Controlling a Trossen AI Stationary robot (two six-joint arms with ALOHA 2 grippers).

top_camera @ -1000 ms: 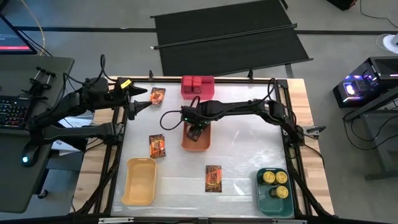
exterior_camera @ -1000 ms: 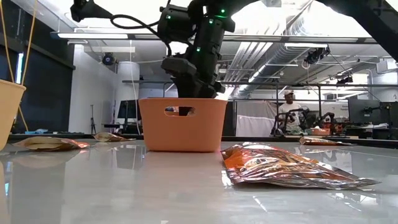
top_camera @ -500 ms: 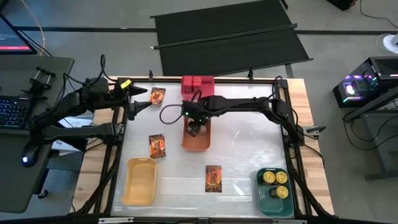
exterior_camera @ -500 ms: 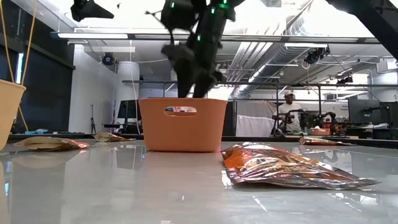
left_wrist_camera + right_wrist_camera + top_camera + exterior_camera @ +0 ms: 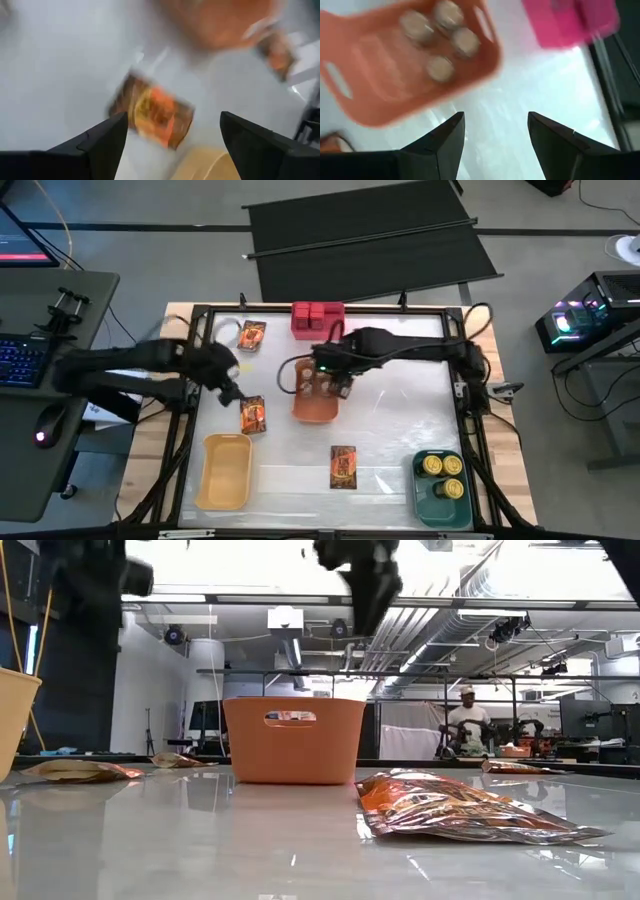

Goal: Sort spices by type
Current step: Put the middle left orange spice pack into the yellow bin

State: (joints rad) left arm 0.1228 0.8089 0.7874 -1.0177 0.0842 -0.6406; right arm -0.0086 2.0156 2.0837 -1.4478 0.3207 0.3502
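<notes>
Four small round pale-lidded jars (image 5: 440, 40) sit clustered at one end of a smooth orange plastic bin (image 5: 315, 402) with cut-out handles, mid-worktop (image 5: 400, 430). Above that bin's far end, the right gripper (image 5: 340, 385) hovers, its dark fingers (image 5: 440, 145) spread and holding nothing. The left gripper (image 5: 232, 392) hangs over a flat, crinkly orange-brown foil packet (image 5: 252, 414), fingers (image 5: 100, 142) released either side of it; the packet's long axis runs front to back on the glossy white surface. Two like packets lie apart: one (image 5: 253, 334) near the far edge, one (image 5: 344, 466) toward the front. Their printing cannot be read. Red boxes fill part of a pink bin (image 5: 317, 318); yellow-topped round tins (image 5: 443, 467) rest in a green bin (image 5: 440, 498); a yellow bin (image 5: 224, 472) stands front left.
</notes>
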